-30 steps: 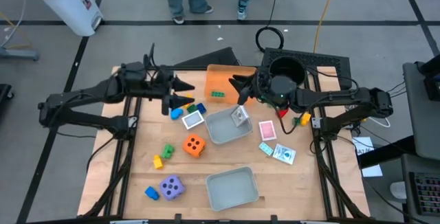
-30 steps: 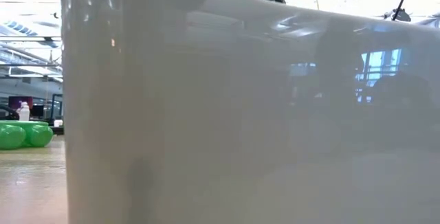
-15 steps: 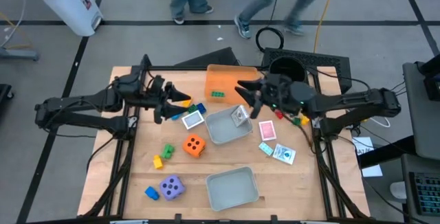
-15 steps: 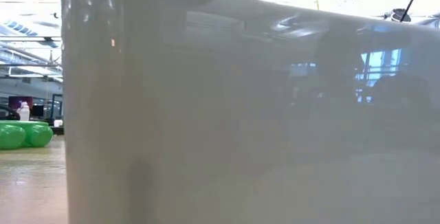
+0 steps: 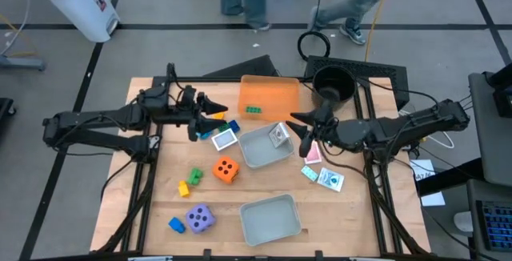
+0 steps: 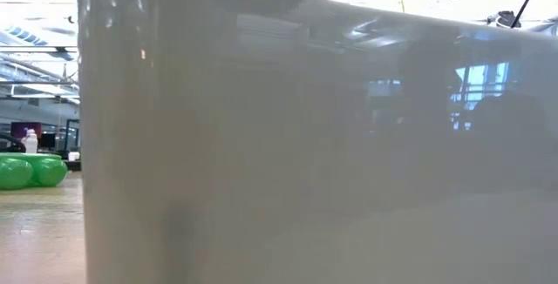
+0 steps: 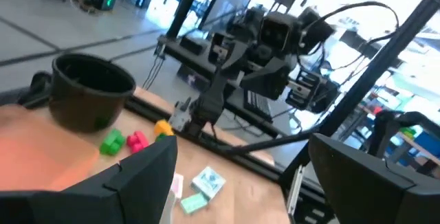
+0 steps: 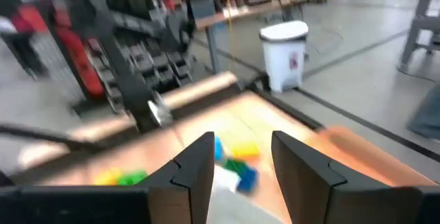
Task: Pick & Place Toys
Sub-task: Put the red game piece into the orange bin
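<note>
While the left hand (image 5: 218, 114) hovers spread, a framed card (image 5: 226, 139) lies at its 5 o'clock, long axis 2-to-8; right hand (image 5: 302, 135) empty, part-spread.

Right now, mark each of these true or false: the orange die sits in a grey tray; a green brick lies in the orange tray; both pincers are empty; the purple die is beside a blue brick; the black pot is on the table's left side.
1. The orange die sits in a grey tray. False: it is on the bare table, beside that tray.
2. A green brick lies in the orange tray. True.
3. The left pincer and the right pincer are empty. True.
4. The purple die is beside a blue brick. True.
5. The black pot is on the table's left side. False: it is at the far right corner.
</note>
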You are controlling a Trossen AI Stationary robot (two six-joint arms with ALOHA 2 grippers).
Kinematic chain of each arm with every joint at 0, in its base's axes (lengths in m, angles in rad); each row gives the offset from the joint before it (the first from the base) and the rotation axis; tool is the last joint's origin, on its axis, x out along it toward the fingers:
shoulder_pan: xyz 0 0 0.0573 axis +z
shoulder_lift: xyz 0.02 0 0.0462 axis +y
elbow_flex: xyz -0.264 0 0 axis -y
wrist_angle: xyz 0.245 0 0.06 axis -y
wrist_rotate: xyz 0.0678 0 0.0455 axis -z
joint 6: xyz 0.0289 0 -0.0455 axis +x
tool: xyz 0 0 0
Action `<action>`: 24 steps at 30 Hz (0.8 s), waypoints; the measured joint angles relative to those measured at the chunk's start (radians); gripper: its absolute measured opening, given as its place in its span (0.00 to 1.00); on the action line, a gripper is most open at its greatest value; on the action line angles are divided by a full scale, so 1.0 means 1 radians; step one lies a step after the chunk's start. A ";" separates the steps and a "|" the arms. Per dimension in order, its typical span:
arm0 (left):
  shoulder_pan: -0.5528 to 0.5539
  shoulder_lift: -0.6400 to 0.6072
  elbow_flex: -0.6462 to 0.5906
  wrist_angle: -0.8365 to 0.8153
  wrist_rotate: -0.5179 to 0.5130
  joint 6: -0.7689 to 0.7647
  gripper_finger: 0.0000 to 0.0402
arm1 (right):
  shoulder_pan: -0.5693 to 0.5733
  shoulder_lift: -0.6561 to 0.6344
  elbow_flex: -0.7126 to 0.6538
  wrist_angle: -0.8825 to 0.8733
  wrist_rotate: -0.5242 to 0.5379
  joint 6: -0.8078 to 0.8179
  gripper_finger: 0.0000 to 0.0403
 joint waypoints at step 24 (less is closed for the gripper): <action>-0.050 0.053 0.001 -0.075 -0.192 -0.259 0.83 | -0.070 -0.142 0.000 -1.059 -0.239 0.550 0.35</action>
